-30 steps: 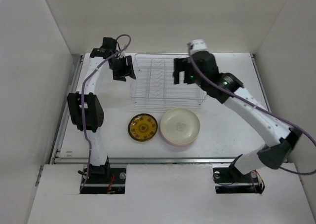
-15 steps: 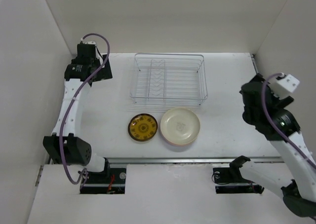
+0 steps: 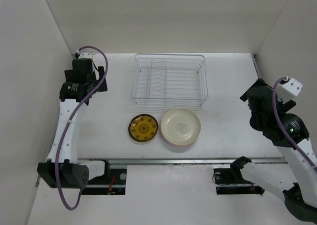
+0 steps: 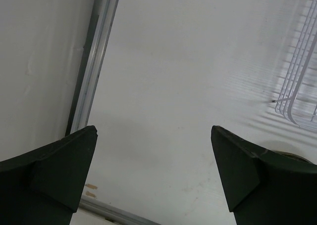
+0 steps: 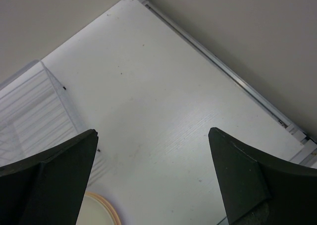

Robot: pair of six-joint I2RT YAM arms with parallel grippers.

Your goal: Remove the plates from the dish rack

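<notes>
Plain white walls (image 3: 163, 17) enclose a white table (image 3: 228, 131).

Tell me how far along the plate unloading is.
It looks finished. Done: the dish rack holds no plates, and the mustard plate and the cream plate, which seems to top a stack, lie on the table in front of it. In hand: nothing, as the left gripper and right gripper are open and empty. Left: nothing visible.
</notes>
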